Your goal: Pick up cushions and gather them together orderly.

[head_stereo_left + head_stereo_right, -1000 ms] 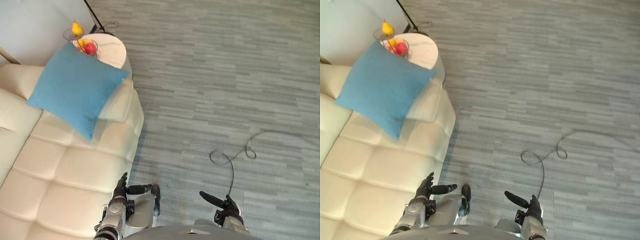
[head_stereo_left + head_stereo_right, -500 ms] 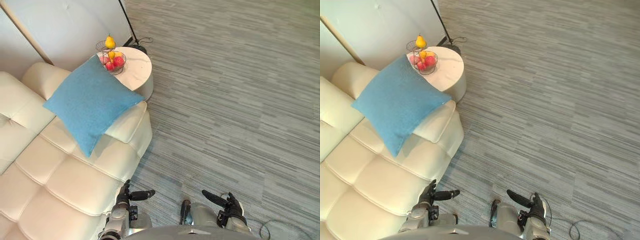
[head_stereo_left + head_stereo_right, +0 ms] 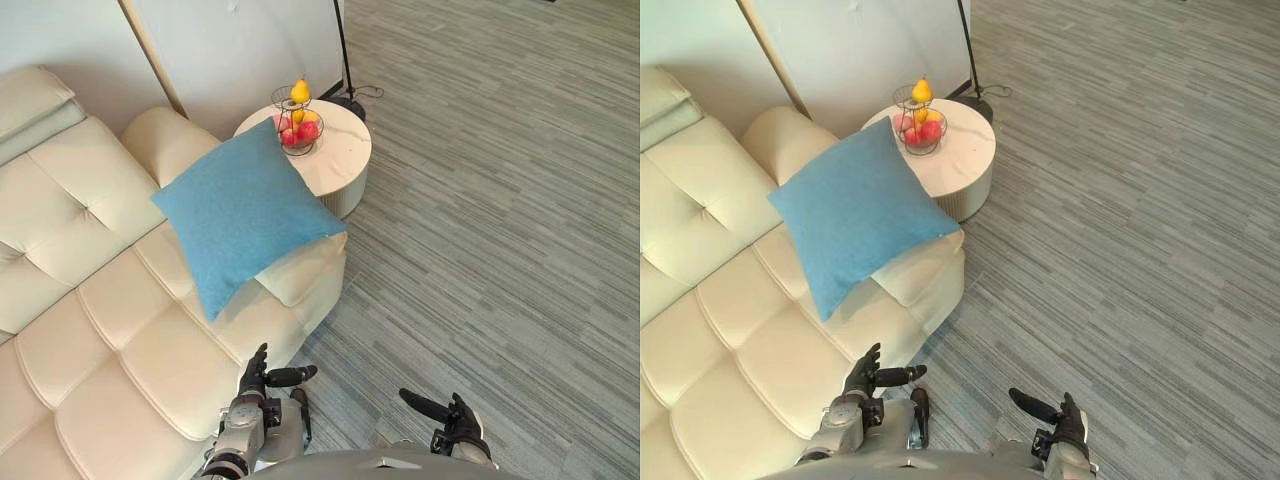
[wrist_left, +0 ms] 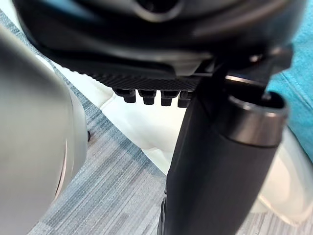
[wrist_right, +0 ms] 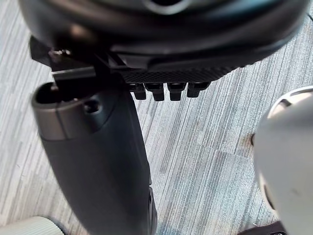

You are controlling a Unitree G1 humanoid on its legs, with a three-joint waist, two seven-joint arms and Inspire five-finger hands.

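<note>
One blue cushion (image 3: 245, 225) is lying tilted on a cream leather sofa (image 3: 100, 340). It is leaning against the padded armrest (image 3: 303, 278), with one corner pointing down onto the seat. Just past the armrest, a small round white side table is standing on the grey striped floor (image 3: 500, 230). The table is carrying a wire fruit basket (image 3: 298, 128) of red and orange fruit, with a yellow pear (image 3: 300, 91) perched on top. The cushion's far corner is reaching close to that basket. A thin dark lamp stand (image 3: 351, 104) is rising behind the table.

At the bottom of the head views, the left robot hand (image 3: 250, 388) is hovering over the sofa's front edge, well apart from the cushion. Its fingers are loosely straight, its thumb is sticking out sideways, and it is holding nothing. The right robot hand (image 3: 455, 425) is hovering over the floor, likewise relaxed and holding nothing, with its thumb pointing toward the left one.

The left wrist view is looking along that hand from very close. The thumb is looming in front and a row of fingertips is lining up behind it. Past them the sofa's cream edge and a sliver of the blue cushion are showing. The right wrist view is giving the same close look at its own hand, with striped floor beyond.
</note>
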